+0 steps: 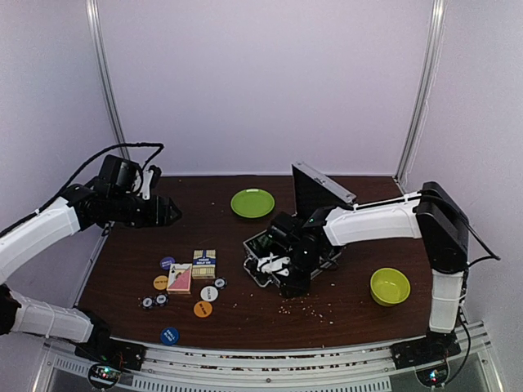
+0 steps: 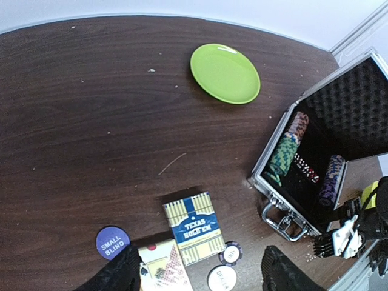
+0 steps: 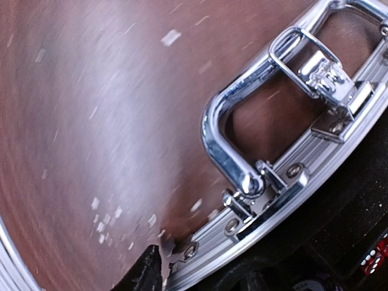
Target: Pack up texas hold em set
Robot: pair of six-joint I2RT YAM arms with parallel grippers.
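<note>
My top view looks down from above and behind the near edge, facing the far edge and taking in the whole worktop. My left wrist camera hangs high over the left side. It shares the green plate and the silver case with the top view, while my right wrist camera sits tight against that case's chrome handle, blurred.

left arm raised, elbow bent — left tool fingers spread wide; right arm stretched leftward, right tool low
</note>
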